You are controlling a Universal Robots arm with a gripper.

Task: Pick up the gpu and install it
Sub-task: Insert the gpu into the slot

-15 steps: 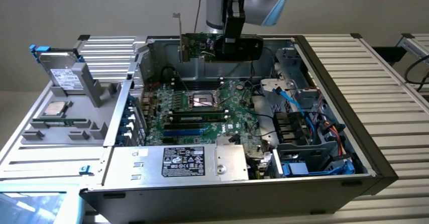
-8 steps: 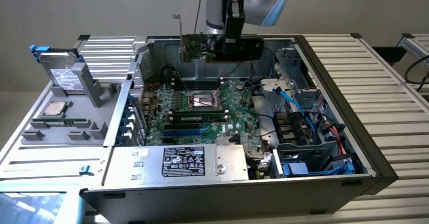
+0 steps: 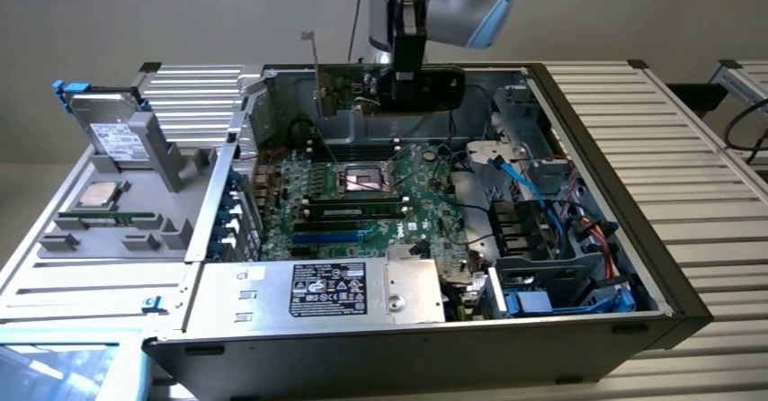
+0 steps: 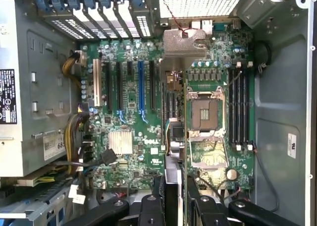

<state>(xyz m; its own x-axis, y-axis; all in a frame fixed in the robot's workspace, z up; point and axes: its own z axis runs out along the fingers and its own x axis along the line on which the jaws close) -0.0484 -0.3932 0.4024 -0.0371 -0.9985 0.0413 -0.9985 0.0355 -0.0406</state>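
Over the open computer case: the pincer (image 3: pixel 402 82) hangs near the back wall, clamped on the gpu (image 3: pixel 348 91).
Gpu: held on edge in the air, green face showing, silver bracket at its end toward the exterior view's left, well clear of the motherboard (image 3: pixel 360 194) below.
Wrist view: the card's thin edge runs between two black fingers (image 4: pixel 151 208), above the board beside the empty processor socket (image 4: pixel 204 112).
Beside the case: a silver drive (image 3: pixel 114 136) stands in a grey tray (image 3: pixel 120 239).
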